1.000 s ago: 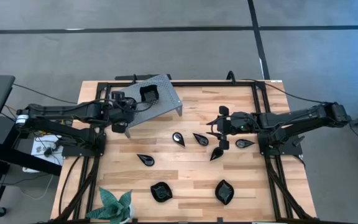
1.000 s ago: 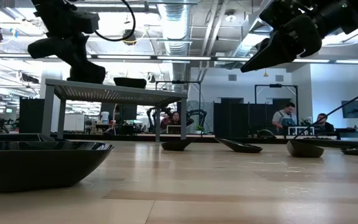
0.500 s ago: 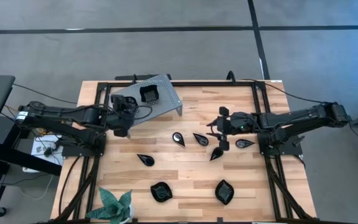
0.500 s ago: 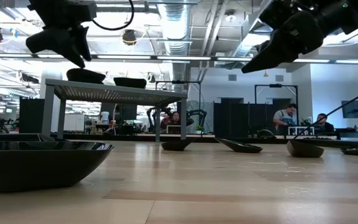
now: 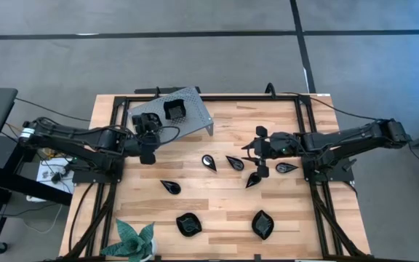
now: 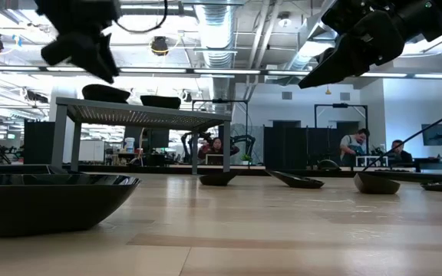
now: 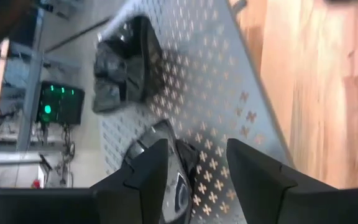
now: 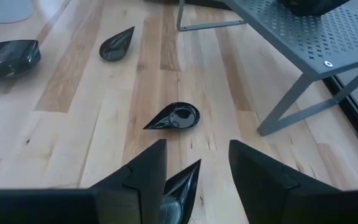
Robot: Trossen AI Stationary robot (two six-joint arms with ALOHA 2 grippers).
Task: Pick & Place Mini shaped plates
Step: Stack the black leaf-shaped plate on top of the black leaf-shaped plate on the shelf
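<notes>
Two black mini shaped plates [image 7: 126, 65] [image 7: 169, 165] rest on the grey perforated stand [image 5: 188, 116] at the far left. My left gripper [image 7: 194, 180] hovers open just above the stand's near left corner, in front of the nearer plate and clear of it. Several more plates lie on the table: teardrops [image 5: 209, 161] [image 5: 235, 162] [image 5: 170, 186] and leaf shapes [image 5: 188, 223] [image 5: 262, 223]. My right gripper [image 8: 194, 180] hangs open, well above a teardrop plate [image 8: 180, 186] right of the middle.
A green leafy plant [image 5: 135, 240] stands at the near left edge. Another teardrop plate [image 5: 286, 167] lies beside the right arm. A black frame [image 5: 304, 138] runs along the table's sides. In the low view people sit in the room behind the table.
My left gripper has let go of a plate on the stand and drawn back toward the table's near edge, rolling a little. The plate stays on the stand next to the first one. My right gripper has kept still.
</notes>
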